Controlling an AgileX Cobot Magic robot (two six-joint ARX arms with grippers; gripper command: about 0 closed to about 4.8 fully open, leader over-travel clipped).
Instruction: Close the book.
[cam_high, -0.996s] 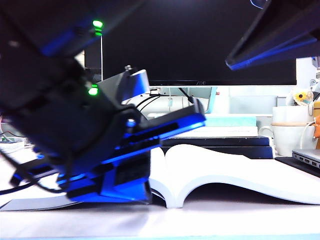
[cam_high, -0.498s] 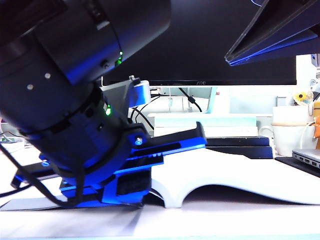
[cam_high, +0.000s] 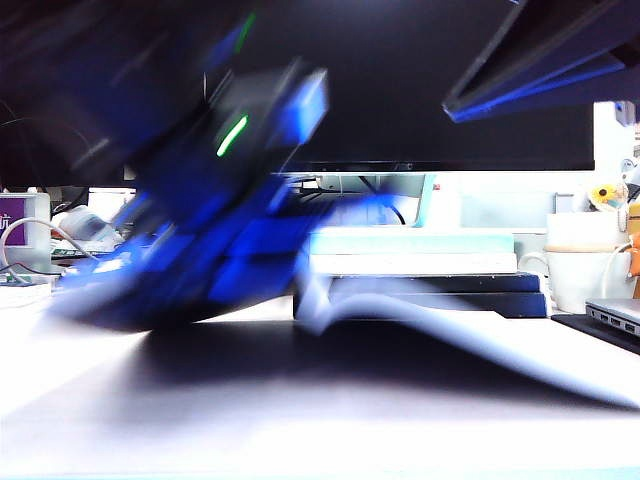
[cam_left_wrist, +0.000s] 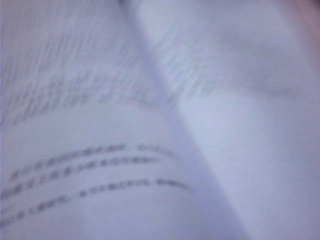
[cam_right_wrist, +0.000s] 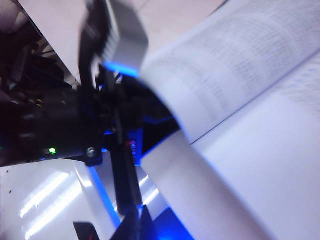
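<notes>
At left of the exterior frame, blurred left tool under the book's lifted half, grip unreadable; right tool at upper right.

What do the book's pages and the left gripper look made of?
The book: matte white paper, printed text, pages bending as they lift. The left gripper, under the rising half: apparently hard black plastic or metal, glossy with blue reflections; blur leaves that open. Right gripper partly seen, dark with a blue-lit edge.

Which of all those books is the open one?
The big book at the front, by the left gripper: its white pages are spread and curling. The books stacked behind it lie shut. The right gripper is partly in view at upper right.
</notes>
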